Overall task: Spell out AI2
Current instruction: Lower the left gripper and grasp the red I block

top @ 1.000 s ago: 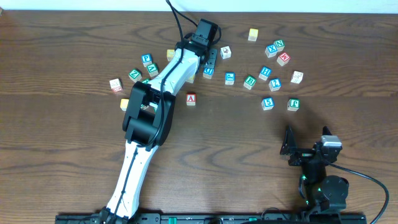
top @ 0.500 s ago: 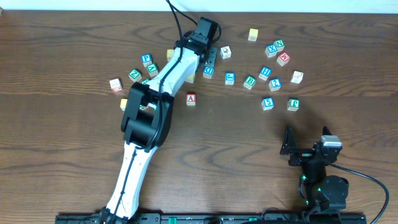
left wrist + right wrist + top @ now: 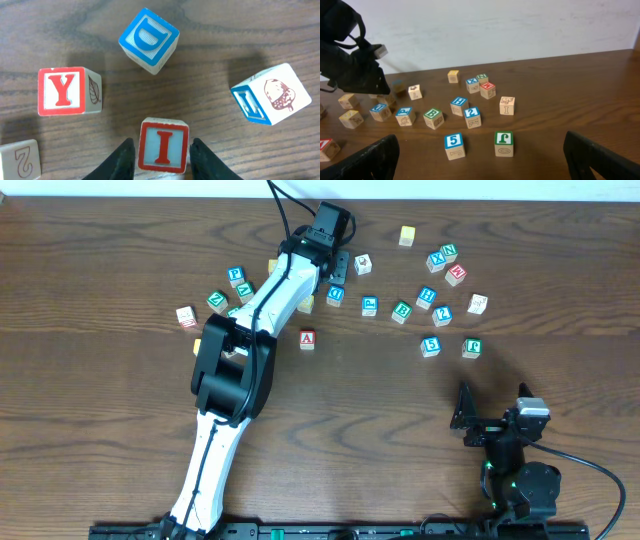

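Slightly higher than before, our left gripper (image 3: 161,142) straddles the square wooden I block (image 3: 163,146), unclamped, its base cropped. Our right gripper (image 3: 479,144) gapes wide.

The pale wooden cube with a red I (image 3: 163,145) has a red frame. The pale wooden cube with a red Y (image 3: 62,91) carries a brown leaf outline. The dark brown wooden table (image 3: 210,105) shows streaky grain.

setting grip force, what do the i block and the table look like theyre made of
I block: looks like light wood, bare matte edges, red painted frame and letter. Table: dark brown wood-grain surface, slight sheen; solid wood or laminate, cannot tell.
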